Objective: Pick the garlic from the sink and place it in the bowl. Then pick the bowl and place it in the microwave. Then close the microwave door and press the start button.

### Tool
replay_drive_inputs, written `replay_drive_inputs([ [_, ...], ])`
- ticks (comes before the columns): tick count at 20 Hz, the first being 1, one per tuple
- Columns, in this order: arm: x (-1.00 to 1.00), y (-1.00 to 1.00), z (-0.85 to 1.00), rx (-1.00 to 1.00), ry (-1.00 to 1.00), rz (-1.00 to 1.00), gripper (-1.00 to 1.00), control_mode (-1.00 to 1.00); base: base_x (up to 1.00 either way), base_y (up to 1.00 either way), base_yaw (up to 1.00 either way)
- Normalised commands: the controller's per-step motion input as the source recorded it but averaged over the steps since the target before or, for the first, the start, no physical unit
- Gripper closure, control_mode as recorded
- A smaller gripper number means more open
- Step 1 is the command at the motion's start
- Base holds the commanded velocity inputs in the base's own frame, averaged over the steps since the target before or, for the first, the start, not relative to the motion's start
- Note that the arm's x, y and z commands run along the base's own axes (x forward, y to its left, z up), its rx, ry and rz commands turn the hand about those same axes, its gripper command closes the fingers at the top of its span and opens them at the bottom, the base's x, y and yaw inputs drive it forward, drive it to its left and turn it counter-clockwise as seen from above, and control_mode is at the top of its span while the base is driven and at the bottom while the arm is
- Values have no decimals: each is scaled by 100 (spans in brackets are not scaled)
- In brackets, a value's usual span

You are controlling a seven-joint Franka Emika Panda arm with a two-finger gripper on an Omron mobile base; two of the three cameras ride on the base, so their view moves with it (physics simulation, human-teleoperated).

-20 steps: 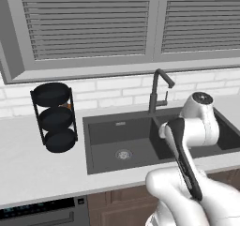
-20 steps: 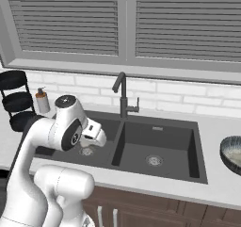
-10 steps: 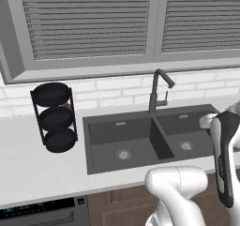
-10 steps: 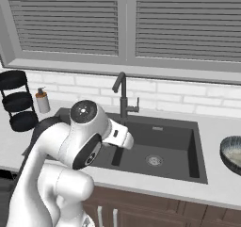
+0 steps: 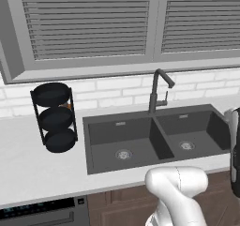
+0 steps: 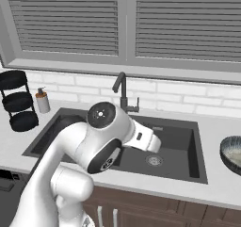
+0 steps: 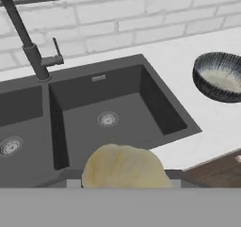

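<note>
Now, garlic (image 7: 123, 167) pinched in the gripper (image 7: 123, 183) above the sink (image 7: 155, 103); bowl (image 7: 219, 76) on the counter beside.

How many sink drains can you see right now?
2: the left-basin drain and the right-basin drain, one per basin of the sink. None appear hidden.

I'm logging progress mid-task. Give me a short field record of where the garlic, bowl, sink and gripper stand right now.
garlic: pale bulb close at the bottom of the hand view, between the gripper's tips, above the sink's front edge
gripper: shut on the garlic
bowl: on the white counter right of the sink, nothing in it
sink: both basins hold nothing but their drains
faucet: behind the divider
step: garlic not yet in bowl
</note>
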Motion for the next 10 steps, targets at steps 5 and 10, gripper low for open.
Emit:
replay_drive_inputs([
  [5,17,-33,1,-20,0,-35,100,-100,0,0,0],
  [10,24,-51,3,-7,9,-28,100,-100,0,0,0],
])
